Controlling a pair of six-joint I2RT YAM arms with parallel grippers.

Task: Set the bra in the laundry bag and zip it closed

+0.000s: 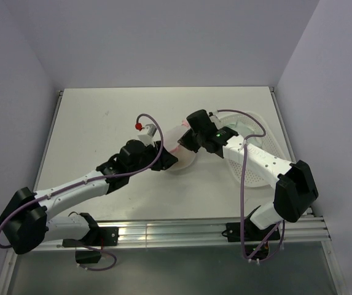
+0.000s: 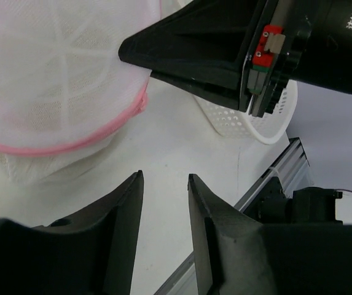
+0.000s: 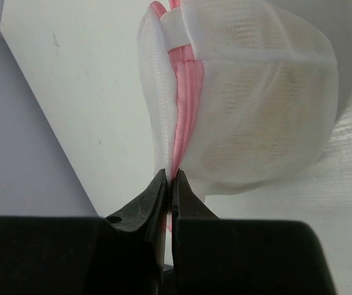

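Observation:
The laundry bag (image 3: 255,92), a white mesh pouch with a pink zipper rim (image 3: 185,92), hangs just over the table's middle (image 1: 185,161). My right gripper (image 3: 171,178) is shut on that pink rim at the bag's near edge, and its black fingers (image 2: 163,46) reach in from the right. A dull yellowish shape, the bra (image 3: 249,107), shows faintly through the mesh inside the bag. My left gripper (image 2: 165,178) sits beside the bag (image 2: 46,74). Its jaws stand apart with only bare table between them, touching nothing.
A white perforated plastic basket (image 1: 274,144) stands at the right, just behind my right arm (image 2: 249,123). A metal rail (image 1: 182,230) runs along the table's near edge. Purple cables loop off both arms. Walls close in the back and both sides.

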